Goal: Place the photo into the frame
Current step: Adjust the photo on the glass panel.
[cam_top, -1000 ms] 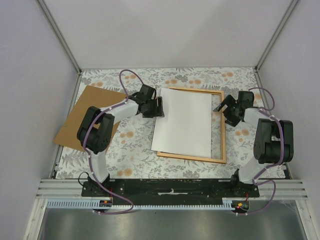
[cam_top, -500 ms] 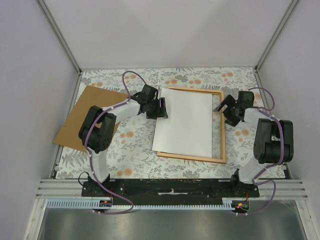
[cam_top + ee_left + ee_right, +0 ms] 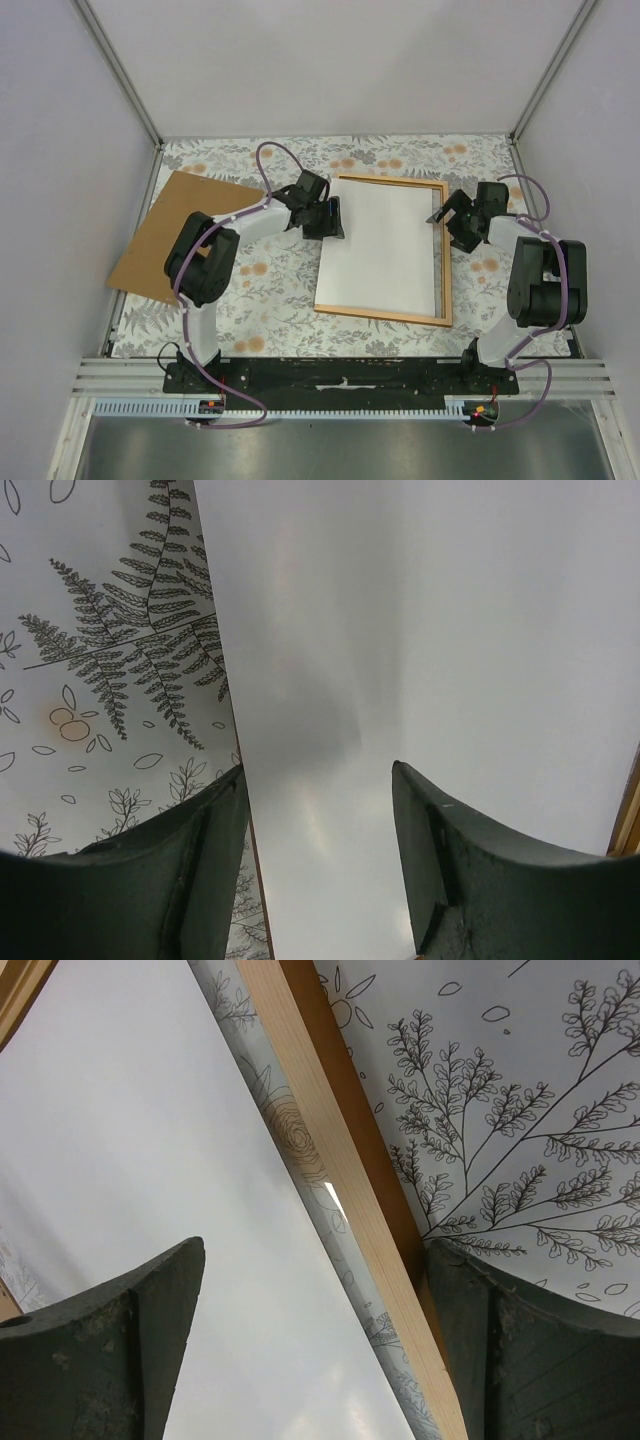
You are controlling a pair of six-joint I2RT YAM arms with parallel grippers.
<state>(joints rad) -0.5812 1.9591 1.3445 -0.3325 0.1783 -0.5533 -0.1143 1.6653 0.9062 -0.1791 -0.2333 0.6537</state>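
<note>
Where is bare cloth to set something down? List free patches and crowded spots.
Free: the far strip of tablecloth between the back wall and the frame; the near-left patch bordered by the backing board, the left arm and the frame's left rail. Crowded: both side rails of the frame, where the jaws sit, and the narrow strip by the right arm.

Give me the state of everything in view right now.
photo: white side up in the frame, left edge over the left rail.
frame: lying flat, gap showing along its right rail.
board: lying flat, apart at left.
left gripper: open over the photo's left edge.
right gripper: open, astride the frame's right rail.
</note>
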